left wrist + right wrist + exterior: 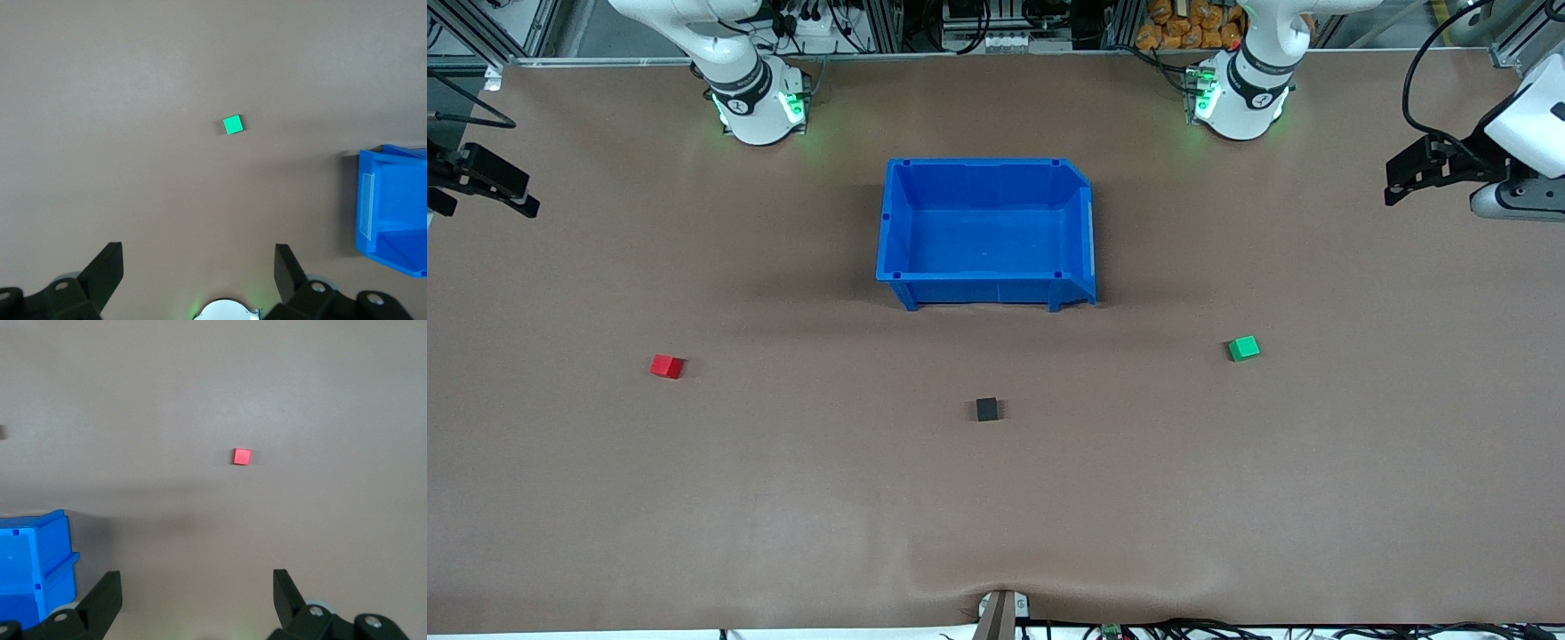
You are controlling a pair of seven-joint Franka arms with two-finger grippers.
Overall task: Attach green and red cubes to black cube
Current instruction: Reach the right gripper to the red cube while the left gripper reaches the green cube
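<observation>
Cubes lay apart on the counter (996, 533): green cube (1243, 348) toward the left claw (199, 267), red cube (666, 365) toward the right claw (197, 590) (both claws spread wide, empty), black cube (987, 409) between.

1. Black cube (987, 409): small, matte, flat on the table, alone, nearest the front camera of the three.
2. Red cube (666, 365): flat on the table toward the right arm's end, well apart from black.
3. Green cube (1243, 348): flat, slightly rotated, toward the left arm's end, well apart from black.
</observation>
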